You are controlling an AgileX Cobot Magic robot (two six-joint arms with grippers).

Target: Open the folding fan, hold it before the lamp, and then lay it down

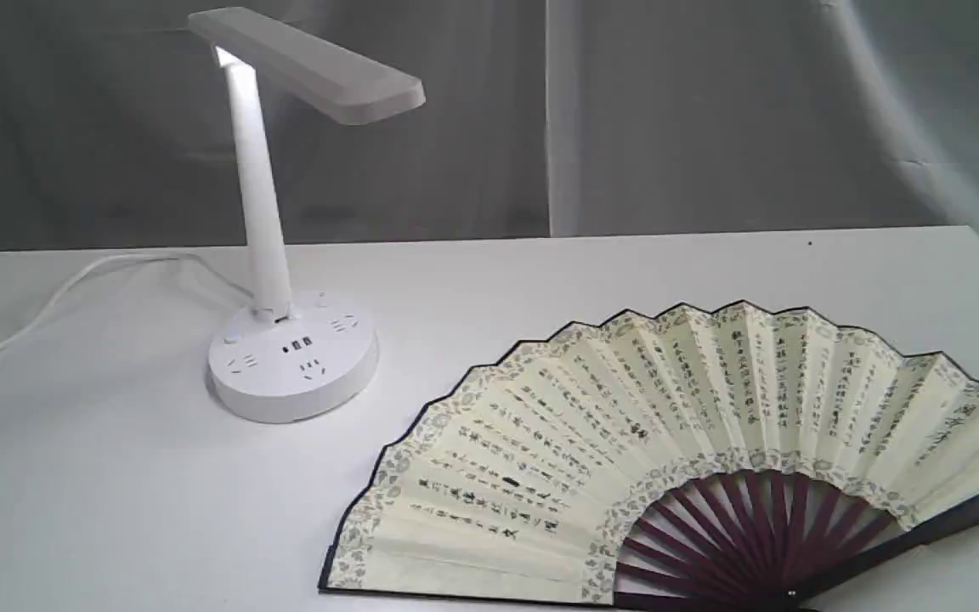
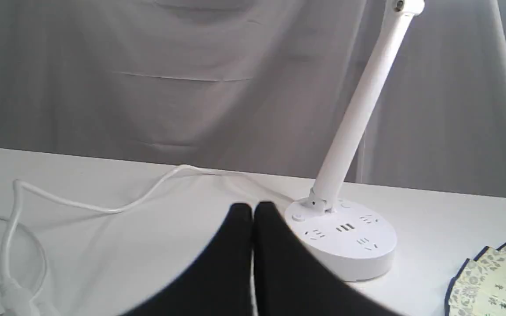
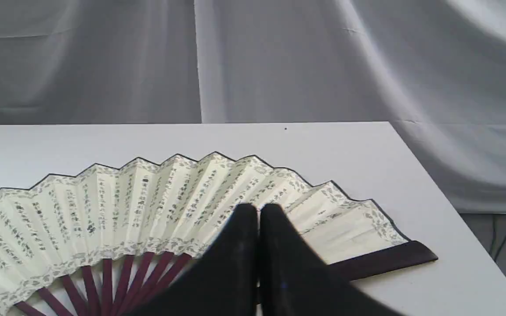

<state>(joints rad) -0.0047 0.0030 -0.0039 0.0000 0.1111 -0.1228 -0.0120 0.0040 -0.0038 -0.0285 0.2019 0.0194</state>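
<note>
Folding fan (image 1: 625,442) lies fully spread, flat on table (image 1: 116,510), right of lamp (image 1: 262,212). Our left gripper (image 2: 253,208) and right gripper (image 3: 258,210) are pinched closed, empty. We judge lay-down done; next, arms clear without snagging.

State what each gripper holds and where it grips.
Nothing. The left gripper and right gripper are shut, empty; the folding fan lies spread on the table.

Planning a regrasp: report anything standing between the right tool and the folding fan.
Nothing visible does. The right tool, shut, faces the open folding fan, which lies flat on the table. The lamp stands apart, off to one side.
</note>
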